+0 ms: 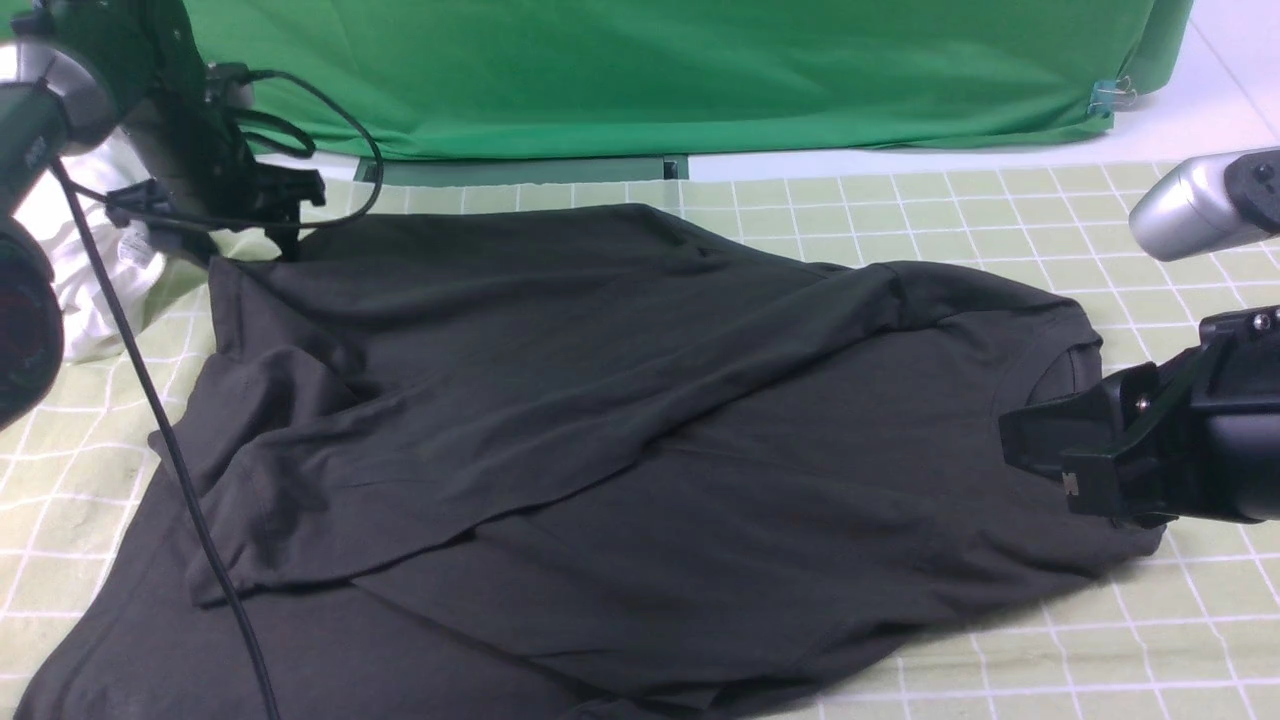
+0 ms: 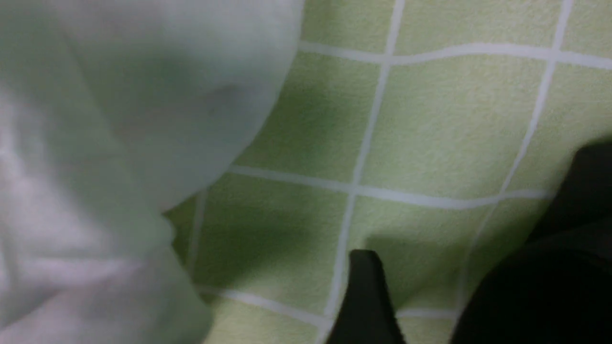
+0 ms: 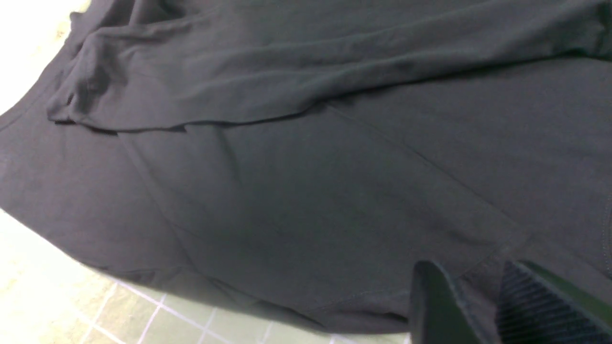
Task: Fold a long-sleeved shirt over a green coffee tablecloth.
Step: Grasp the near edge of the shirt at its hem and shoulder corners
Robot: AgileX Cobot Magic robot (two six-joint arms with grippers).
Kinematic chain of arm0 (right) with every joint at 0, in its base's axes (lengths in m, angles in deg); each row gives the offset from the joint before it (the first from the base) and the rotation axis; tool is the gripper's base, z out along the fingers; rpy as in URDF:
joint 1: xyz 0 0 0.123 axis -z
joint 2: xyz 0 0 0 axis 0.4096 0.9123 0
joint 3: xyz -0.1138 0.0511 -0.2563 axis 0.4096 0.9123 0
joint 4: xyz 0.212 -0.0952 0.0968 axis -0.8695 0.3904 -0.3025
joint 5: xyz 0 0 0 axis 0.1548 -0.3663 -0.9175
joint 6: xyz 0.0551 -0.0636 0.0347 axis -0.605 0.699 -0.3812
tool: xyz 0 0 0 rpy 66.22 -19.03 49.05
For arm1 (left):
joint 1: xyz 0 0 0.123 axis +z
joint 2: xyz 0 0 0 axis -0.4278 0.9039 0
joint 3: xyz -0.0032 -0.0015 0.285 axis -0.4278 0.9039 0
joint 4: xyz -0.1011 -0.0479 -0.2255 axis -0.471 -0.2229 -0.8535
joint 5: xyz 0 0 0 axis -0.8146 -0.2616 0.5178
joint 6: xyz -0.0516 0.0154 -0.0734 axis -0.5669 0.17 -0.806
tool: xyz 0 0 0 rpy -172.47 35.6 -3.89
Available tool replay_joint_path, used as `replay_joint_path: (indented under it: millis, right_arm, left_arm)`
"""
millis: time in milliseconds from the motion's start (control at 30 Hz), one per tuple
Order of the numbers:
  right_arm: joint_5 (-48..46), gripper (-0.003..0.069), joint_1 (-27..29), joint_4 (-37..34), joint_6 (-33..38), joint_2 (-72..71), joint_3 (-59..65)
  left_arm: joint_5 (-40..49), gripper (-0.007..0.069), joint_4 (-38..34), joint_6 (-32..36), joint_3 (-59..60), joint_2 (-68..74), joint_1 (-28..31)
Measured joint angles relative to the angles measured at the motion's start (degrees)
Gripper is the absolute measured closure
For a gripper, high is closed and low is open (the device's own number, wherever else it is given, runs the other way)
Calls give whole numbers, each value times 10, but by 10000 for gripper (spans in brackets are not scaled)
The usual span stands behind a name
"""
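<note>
Two claws: left claw (image 1: 287, 222) open, right claw (image 3: 471, 282) part open above the long-sleeved shirt (image 1: 640, 400) near its collar.

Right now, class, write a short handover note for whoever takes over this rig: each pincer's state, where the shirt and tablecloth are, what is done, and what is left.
Left pincer: open, empty, at the shirt's far left corner.
Right pincer: at the collar end; part open, empty.
The shirt lies spread on the checked tablecloth; a white garment sits far left.
Done: one sleeve laid across the body.
Left: probably fold the near side in, then halve it.
</note>
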Motion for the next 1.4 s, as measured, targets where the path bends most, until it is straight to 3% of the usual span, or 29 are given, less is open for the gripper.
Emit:
replay_joint_path:
  millis: [67, 167, 300, 667, 900, 1033, 1233, 1300, 1400]
  right_arm:
    - [0, 461, 0, 0, 0, 0, 0]
    - [0, 461, 0, 0, 0, 0, 0]
    - [0, 461, 0, 0, 0, 0, 0]
    - [0, 461, 0, 0, -1, 0, 0]
    - [0, 461, 0, 0, -1, 0, 0]
    - [0, 461, 0, 0, -1, 0, 0]
    - [-1, 461, 0, -1, -2, 0, 0]
    - [-14, 466, 0, 1, -11, 1, -3]
    - [-69, 511, 0, 25, -26, 13, -35]
  left_arm:
    - [-1, 323, -28, 19, 0, 0, 0]
    - [-3, 540, -70, 53, 0, 0, 0]
    - [-15, 609, -75, 61, -6, 0, 0]
    - [-40, 617, 25, 66, -44, -26, 0]
    - [-48, 604, 18, 68, -44, -28, 0]
    - [-26, 524, 15, 66, -44, -28, 0]
    - [46, 299, 5, 66, -45, -33, 0]
    - [65, 290, -2, 66, -45, -44, 0]
    - [72, 375, -9, 66, -45, -84, 0]
